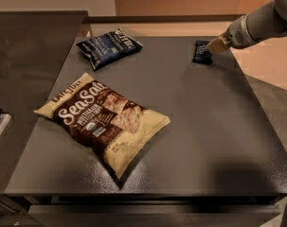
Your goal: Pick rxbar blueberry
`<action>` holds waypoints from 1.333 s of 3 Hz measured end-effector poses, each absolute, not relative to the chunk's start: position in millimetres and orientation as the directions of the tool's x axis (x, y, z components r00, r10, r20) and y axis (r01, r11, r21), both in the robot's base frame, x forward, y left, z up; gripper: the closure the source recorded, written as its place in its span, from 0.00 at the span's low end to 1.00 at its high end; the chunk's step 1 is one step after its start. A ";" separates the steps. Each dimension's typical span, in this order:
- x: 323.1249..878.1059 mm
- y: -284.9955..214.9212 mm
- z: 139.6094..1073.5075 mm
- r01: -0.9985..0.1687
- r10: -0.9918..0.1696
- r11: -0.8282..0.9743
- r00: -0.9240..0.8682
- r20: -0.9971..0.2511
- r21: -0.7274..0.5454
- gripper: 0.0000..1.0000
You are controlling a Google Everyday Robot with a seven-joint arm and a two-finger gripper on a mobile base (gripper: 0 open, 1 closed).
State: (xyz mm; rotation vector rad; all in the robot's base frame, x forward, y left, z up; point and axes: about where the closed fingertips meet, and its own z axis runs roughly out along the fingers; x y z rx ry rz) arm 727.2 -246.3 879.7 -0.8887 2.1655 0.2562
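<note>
The tool [215, 46] is just above the rxbar blueberry [201, 53], far right on the table [204, 126].

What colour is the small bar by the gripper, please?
Dark navy-black rxbar blueberry, camera view; gripper at its right edge.

Cream-and-brown snack bag [103, 119], near left of table [204, 126]: large white script reads "Sea Salt"; dark capitals along its upper edge look like "LATE JULY"; smaller print and a round seal below, illegible. Dark blue chip bag [109, 47], far left: white brand lettering, not legible. Rxbar blueberry [201, 52], far right: faint pale print, unreadable. Gripper [215, 46] at the bar's right edge carries no markings.
</note>
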 end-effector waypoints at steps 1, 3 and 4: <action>728.4 -245.2 881.5 -0.674 -0.516 0.733 -0.456 -0.725 -0.098 0.59; 728.2 -242.2 877.8 -0.692 -0.528 0.715 -0.441 -0.726 -0.099 0.12; 729.0 -240.1 875.4 -0.695 -0.529 0.713 -0.442 -0.725 -0.097 0.00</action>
